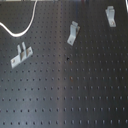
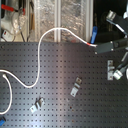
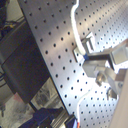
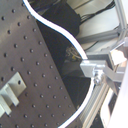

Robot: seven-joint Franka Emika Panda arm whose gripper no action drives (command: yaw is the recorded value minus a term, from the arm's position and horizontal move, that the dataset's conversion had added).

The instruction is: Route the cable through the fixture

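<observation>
The white cable [image 2: 39,55] runs in the second exterior view from the board's left edge, loops up past the board's far edge and comes down to my gripper [image 2: 96,47], which is shut on it near a red-marked end. Both wrist views show the cable [image 4: 60,34] passing between the fingers [image 4: 91,69]. The fixture is three small metal clips on the black perforated board: one [image 2: 110,68] just below the gripper, one [image 2: 76,88] mid-board, one [image 2: 37,105] lower left. The first exterior view shows the clips [image 1: 73,32] but not the gripper, and only a loop of cable [image 1: 27,24].
The black perforated board [image 2: 60,110] fills most of both exterior views. Beyond its far edge in the second exterior view are foil-covered panels [image 2: 60,12] and clutter [image 2: 12,17]. In the first wrist view, a clip [image 3: 85,46] sits close to the fingers.
</observation>
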